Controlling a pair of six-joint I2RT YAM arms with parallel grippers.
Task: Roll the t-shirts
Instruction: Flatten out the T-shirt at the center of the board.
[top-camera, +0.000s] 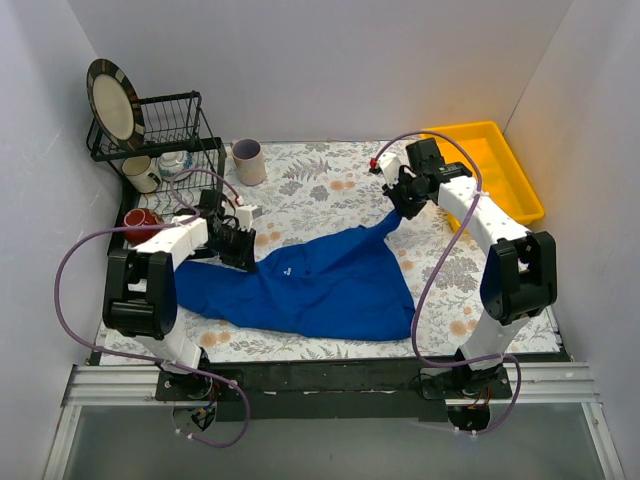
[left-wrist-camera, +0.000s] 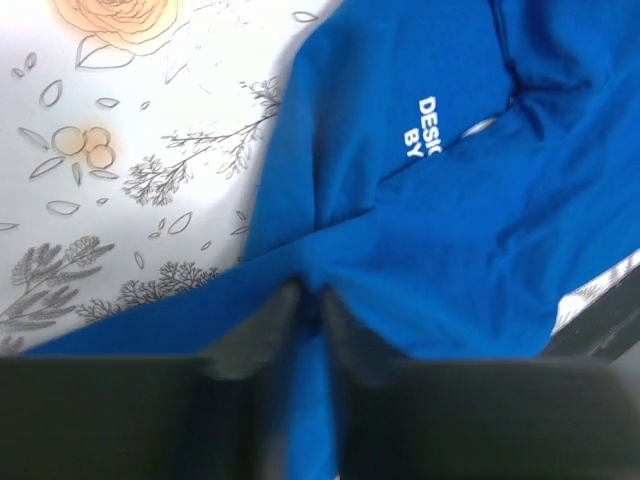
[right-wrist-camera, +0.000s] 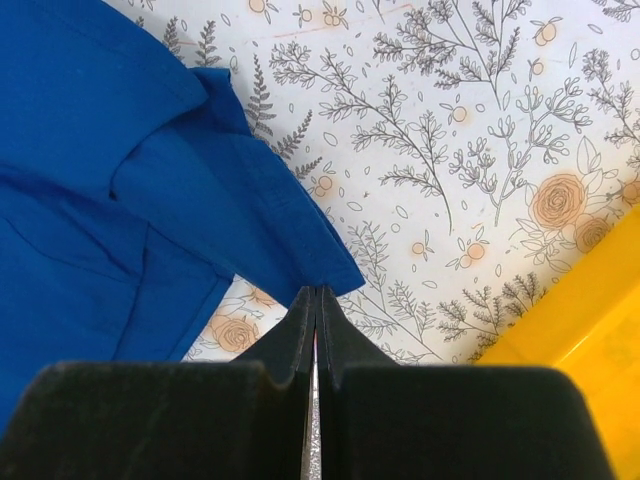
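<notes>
My left pincer is pinched shut on a fold of the t-shirt, and my right pincer is closed on a corner of its hem. The shirt lies rumpled across the lower middle of the top view, stretched between us on the floral desk. I judge nothing is rolled yet: flattening and rolling both remain. The yellow bin sits at the upper right.

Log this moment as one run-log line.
left hand: shut on t-shirt | right hand: shut on t-shirt corner | t-shirt: unrolled, spread between both hands on table | task: roll not started
</notes>
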